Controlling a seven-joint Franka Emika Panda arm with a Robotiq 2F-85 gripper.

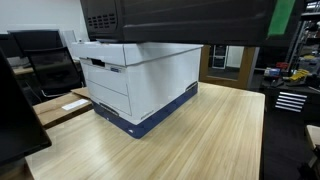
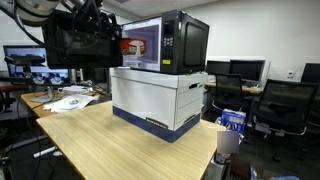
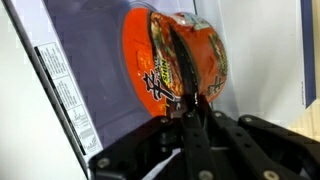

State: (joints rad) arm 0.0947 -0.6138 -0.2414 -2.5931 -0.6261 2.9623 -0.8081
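Noodle bowl [image 3: 175, 55]: orange-red, foil-lidded, upright with the printed side facing your wrist camera. In an exterior view it shows as an orange patch [image 2: 123, 45] at the mouth of the microwave [image 2: 165, 42], by the hinge side. Your gripper [image 3: 188, 102] has its jaws nearly closed with a small gap between them, and the tips sit right against the front of the bowl. Can't tell from the wrist view whether they pinch a lid edge or just touch it. The microwave door [image 2: 75, 45] is swung wide open and the arm [image 2: 85, 15] comes in beside it. A printed label [image 3: 55, 85] runs down the pale surface beside the bowl. The microwave sits on a white cardboard box [image 2: 150, 95] with a dark blue base, and the box stands on the wooden table [image 2: 110, 145]. In both exterior views the box [image 1: 140, 80] stands close to the table's [image 1: 210, 140] edge.
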